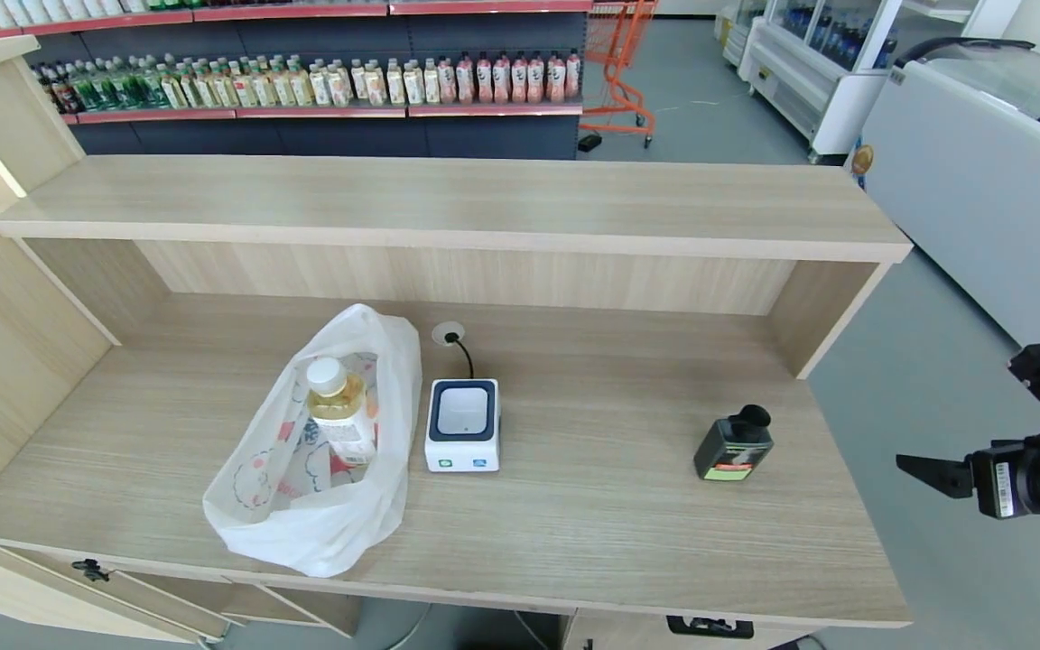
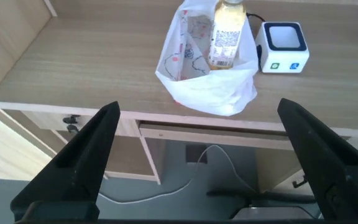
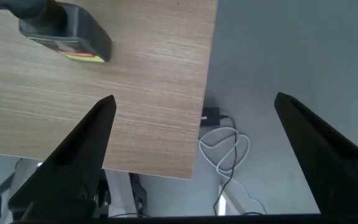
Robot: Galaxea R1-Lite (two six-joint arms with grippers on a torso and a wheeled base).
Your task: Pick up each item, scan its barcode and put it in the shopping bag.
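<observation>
Checkout counter (image 1: 592, 506): a white bag (image 1: 321, 515) slumps at the left w/ a pale-capped bottle (image 1: 339, 411) upright inside. The scanner (image 1: 462, 424) sits just beside the bag, on its right. A dark bottle (image 1: 734, 444) stands well apart, near the counter's right end. The right claw (image 3: 194, 98) hangs off that end, fingers spread. The left claw (image 2: 197, 104) hovers off the near edge in front of the bag, also spread.

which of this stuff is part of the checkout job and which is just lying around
Job: shopping bag, tea bottle inside it, barcode scanner, dark bottle.
Just around: drinks shelf, orange trolley, freezers.
</observation>
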